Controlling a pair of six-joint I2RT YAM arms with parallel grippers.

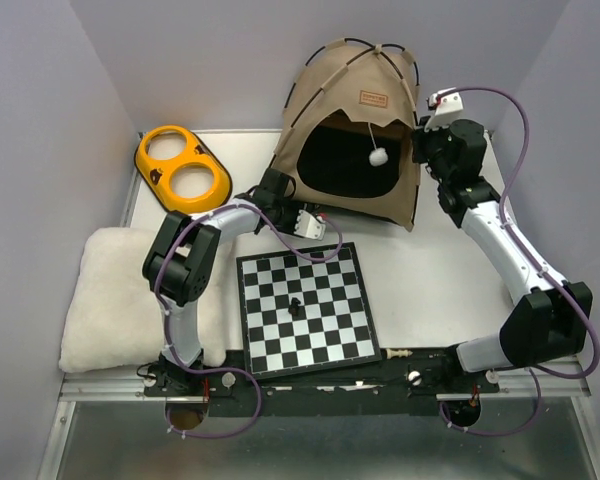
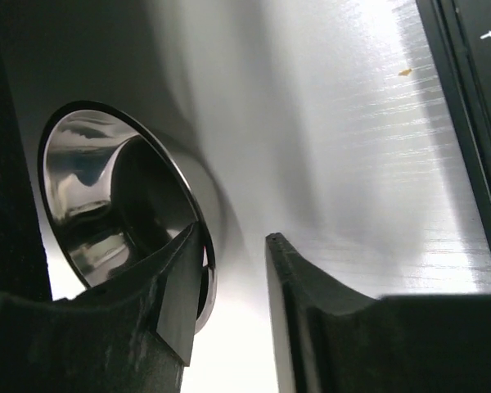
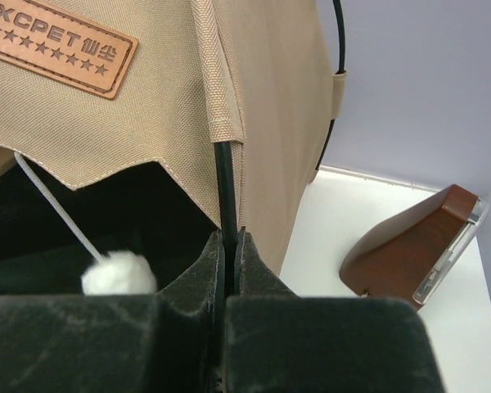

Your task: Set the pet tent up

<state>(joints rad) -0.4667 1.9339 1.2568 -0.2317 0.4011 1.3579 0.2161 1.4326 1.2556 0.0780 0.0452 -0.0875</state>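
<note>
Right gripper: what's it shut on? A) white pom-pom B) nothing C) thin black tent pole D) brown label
C: in the right wrist view the right gripper is shut on the thin black pole of the pet tent. The pom-pom hangs free to one side, and the label sits well above.

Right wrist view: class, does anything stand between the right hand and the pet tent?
Nothing visible does. The right hand is shut on the thin black pole at the pet tent's front edge; the white pom-pom hangs beside it, clear of the grip.
</note>
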